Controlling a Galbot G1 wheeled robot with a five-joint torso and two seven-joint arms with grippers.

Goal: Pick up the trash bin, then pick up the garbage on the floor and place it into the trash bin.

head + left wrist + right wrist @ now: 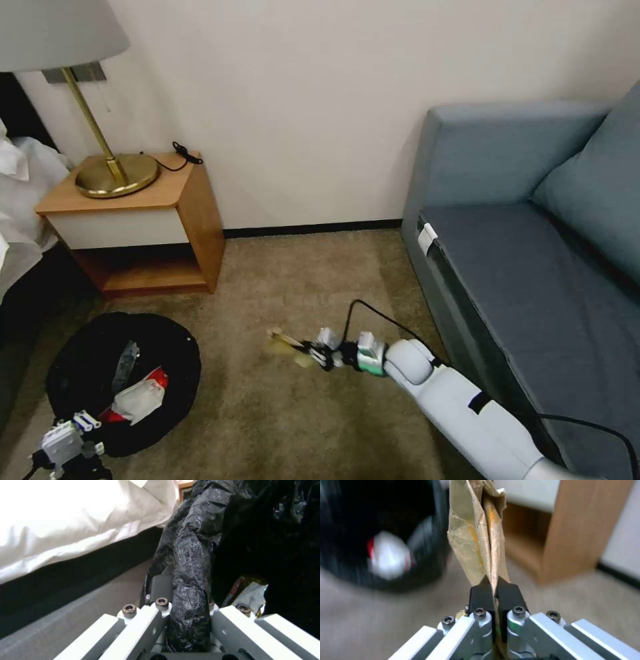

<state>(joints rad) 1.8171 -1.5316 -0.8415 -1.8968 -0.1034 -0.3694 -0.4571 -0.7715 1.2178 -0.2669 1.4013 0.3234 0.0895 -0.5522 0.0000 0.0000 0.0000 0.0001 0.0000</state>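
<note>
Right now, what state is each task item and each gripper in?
trash bin: black bag draped over the rim, held at the rim, mouth open.
left gripper: shut on the bin's bagged rim.
paper bag: crumpled, off the carpet, pinched at one end.
right gripper: shut on the paper bag, beside the bin.
red-and-white wrapper: inside the bin.

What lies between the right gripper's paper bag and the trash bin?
Bare carpet, seen in the head view, separates the paper bag in the right gripper from the trash bin.
</note>
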